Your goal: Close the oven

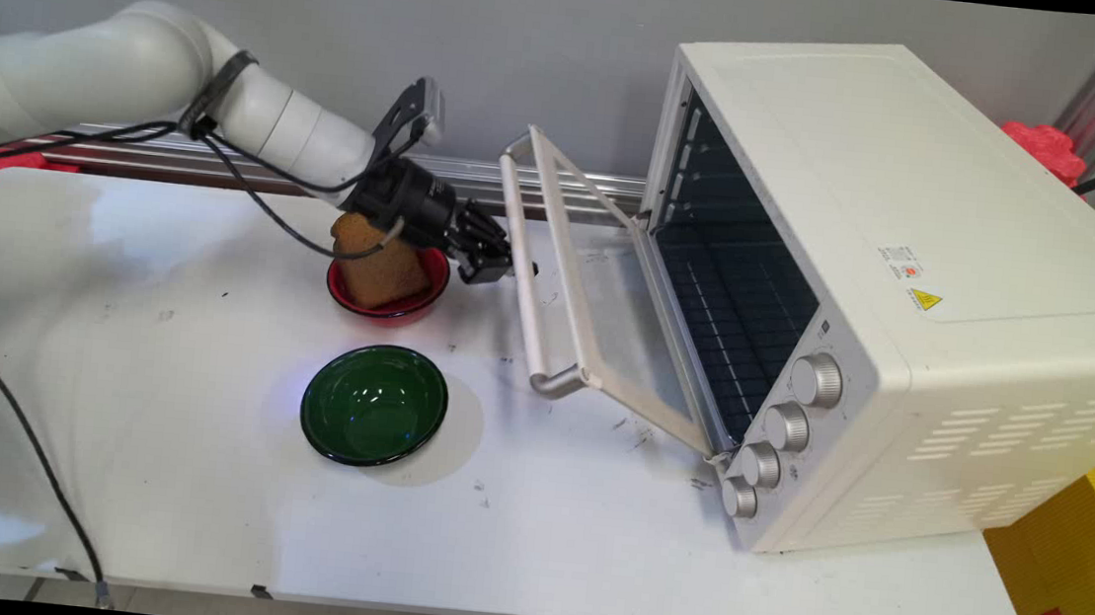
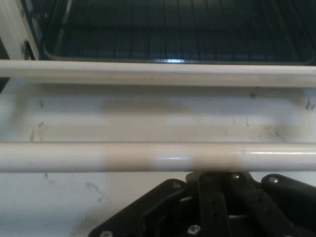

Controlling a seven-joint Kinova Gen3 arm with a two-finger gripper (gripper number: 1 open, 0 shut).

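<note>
White table (image 1: 194,495) under a grey wall, green bowl (image 1: 373,404) nearest, red bowl (image 1: 409,303) with a brown bread chunk (image 1: 376,263) behind it, gripper (image 1: 502,266) against the oven door's handle bar (image 1: 522,276) (fingers shut), toaster oven (image 1: 907,280) with door hanging open.

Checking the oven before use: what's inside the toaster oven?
Through the open door, the toaster oven shows only dark wire racks; no food visible. Its deeper right side is hidden by the housing.
</note>
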